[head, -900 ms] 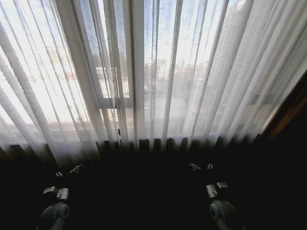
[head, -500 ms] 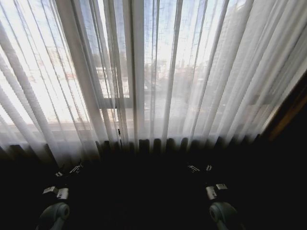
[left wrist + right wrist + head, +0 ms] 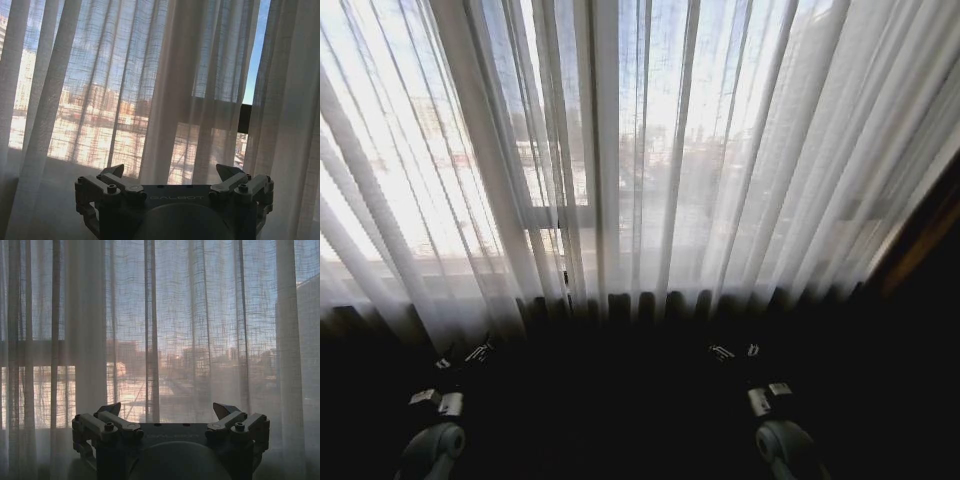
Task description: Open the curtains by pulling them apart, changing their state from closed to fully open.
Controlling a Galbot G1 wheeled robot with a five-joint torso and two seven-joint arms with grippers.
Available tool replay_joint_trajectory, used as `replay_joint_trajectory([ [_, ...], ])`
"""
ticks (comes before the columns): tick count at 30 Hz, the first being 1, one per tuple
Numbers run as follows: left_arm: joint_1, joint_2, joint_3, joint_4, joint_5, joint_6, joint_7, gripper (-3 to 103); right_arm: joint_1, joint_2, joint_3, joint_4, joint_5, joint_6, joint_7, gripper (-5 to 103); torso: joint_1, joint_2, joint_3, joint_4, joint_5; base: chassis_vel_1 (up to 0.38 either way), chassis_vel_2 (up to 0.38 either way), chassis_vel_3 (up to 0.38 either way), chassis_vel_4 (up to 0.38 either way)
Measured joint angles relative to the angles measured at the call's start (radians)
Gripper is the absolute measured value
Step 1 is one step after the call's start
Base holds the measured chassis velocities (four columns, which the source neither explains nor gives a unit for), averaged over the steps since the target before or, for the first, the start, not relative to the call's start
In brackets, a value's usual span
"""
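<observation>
Sheer white fabric hangs ahead of both sets of jaws, and neither has a fold between them: in the left wrist view the left gripper (image 3: 170,175) stands with its jaws spread wide and nothing in the gap, and in the right wrist view the right gripper (image 3: 169,411) is spread the same way, likewise empty. Both sit low and short of the curtains (image 3: 650,150), the left gripper (image 3: 470,352) below the hem toward the left panel, the right gripper (image 3: 735,350) below the hem toward the right panel, apart from the cloth in each case. The curtains themselves are drawn across the whole window, pleats falling straight, with the two panels meeting near the dark window frame bar (image 3: 244,118) that shows through a narrow slit between folds. Compared with a second ago almost nothing has altered: the whole head view has drifted slightly, which points to the camera shifting rather than the fabric, the right gripper has crept a touch toward the curtains' meeting line, and the left gripper sits where it was. For the task this reads as the approach stage only; the curtains are closed and no pull has begun.
</observation>
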Motion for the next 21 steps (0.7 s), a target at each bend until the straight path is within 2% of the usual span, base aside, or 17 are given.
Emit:
replay_joint_trajectory([
  [8,0.000,0.000,0.000,0.000,0.000,0.000,0.000,100,0.003,0.013,-0.019,-0.001,-0.013,0.005,-0.010,100,0.000,0.000,0.000,0.0000,-0.0001,-0.262,0.283,0.269,-0.264],
  [21,0.000,0.000,0.000,0.000,0.000,0.000,0.000,100,0.023,0.014,-0.026,-0.023,-0.007,0.022,0.017,100,0.000,0.000,0.000,0.0002,0.0002,-0.289,0.375,0.316,-0.389],
])
